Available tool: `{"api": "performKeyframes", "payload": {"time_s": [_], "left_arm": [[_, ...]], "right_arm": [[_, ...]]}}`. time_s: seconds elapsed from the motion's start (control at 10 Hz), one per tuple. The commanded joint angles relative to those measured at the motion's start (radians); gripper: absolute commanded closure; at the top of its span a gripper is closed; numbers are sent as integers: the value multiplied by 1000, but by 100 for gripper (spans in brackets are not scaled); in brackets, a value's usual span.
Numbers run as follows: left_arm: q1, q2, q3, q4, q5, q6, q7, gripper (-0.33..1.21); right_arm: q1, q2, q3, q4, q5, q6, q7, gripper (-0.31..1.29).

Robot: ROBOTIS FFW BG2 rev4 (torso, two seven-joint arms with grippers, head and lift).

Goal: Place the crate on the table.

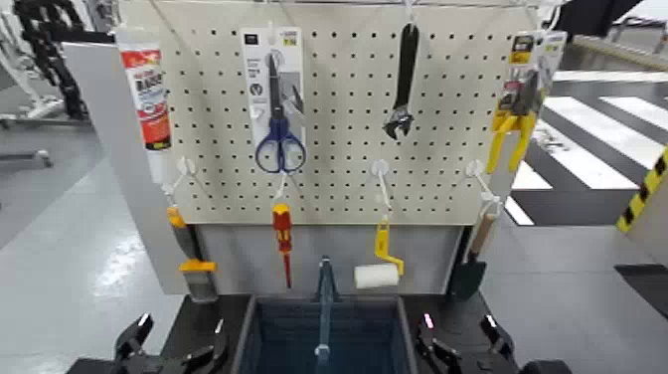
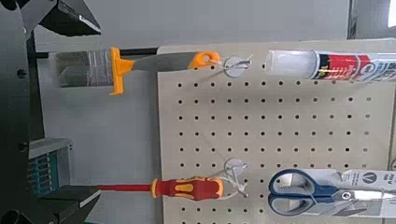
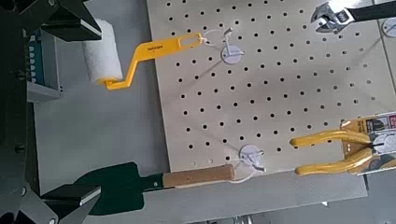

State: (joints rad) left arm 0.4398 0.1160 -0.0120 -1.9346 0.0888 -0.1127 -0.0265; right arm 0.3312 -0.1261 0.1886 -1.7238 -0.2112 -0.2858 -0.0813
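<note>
A glossy grey floor (image 1: 70, 269) spreads around the workstation, catching pale glare at left. To the right, broad white crossing stripes (image 1: 596, 139) run over a dark floor band, with a yellow-and-black hazard strip (image 1: 644, 194) at the edge. Dark metal frames (image 1: 45, 50) stand at the upper left, beside the base of a stand (image 1: 25, 159) resting on the floor. In the left wrist view, a plain pale grey wall (image 2: 215, 21) fills the space behind.

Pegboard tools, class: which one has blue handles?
The scissors, hanging left of centre on the pegboard; the pliers have yellow handles, the wrench is black.
</note>
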Motion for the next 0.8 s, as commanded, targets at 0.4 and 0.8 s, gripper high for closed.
{"api": "performKeyframes", "payload": {"time_s": [0.4, 0.8], "left_arm": [[8, 10, -25, 14, -4, -21, 31, 10], [7, 11, -26, 19, 0, -22, 34, 10]], "right_arm": [[-1, -4, 3, 1, 1, 1, 2, 14], [-1, -6, 2, 1, 1, 1, 0, 14]]}}
